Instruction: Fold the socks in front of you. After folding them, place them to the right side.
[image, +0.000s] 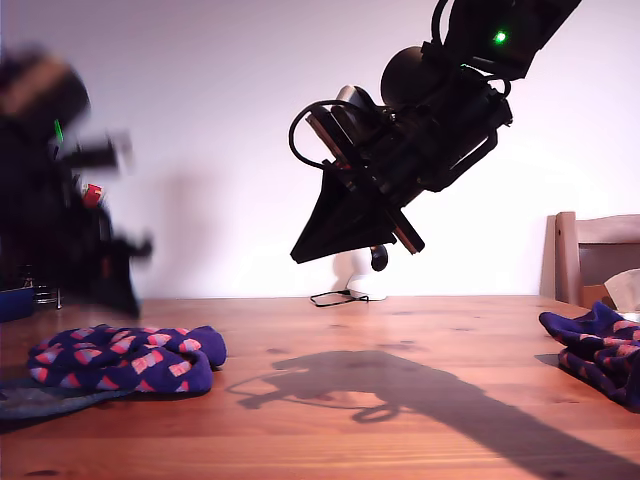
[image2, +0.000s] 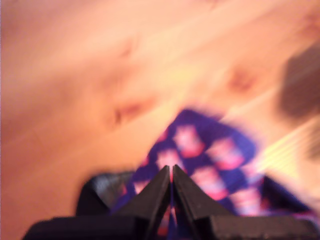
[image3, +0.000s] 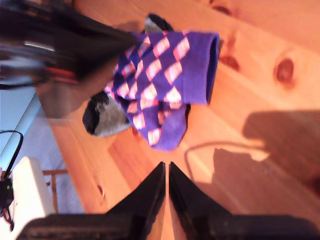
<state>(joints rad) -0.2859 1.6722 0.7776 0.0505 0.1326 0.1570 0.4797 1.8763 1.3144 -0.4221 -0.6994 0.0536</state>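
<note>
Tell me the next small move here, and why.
Probably open my first claw and lower it onto the checked sock at the exterior view's left: it looks bunched, not neatly folded, that claw is shut close to it, and my second claw hangs shut, away from it.

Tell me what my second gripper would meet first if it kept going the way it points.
Probably bare wooden table; my second gripper, jaws closed, aims toward the checked sock, which lies farther along. Depth is unclear.

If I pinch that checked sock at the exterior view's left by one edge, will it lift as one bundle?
Probably not. The checked sock lies in soft rumpled folds, so it should droop and unfold. It looks light, likely to drag rather than slide whole. A grey piece under it may snag along.
</note>
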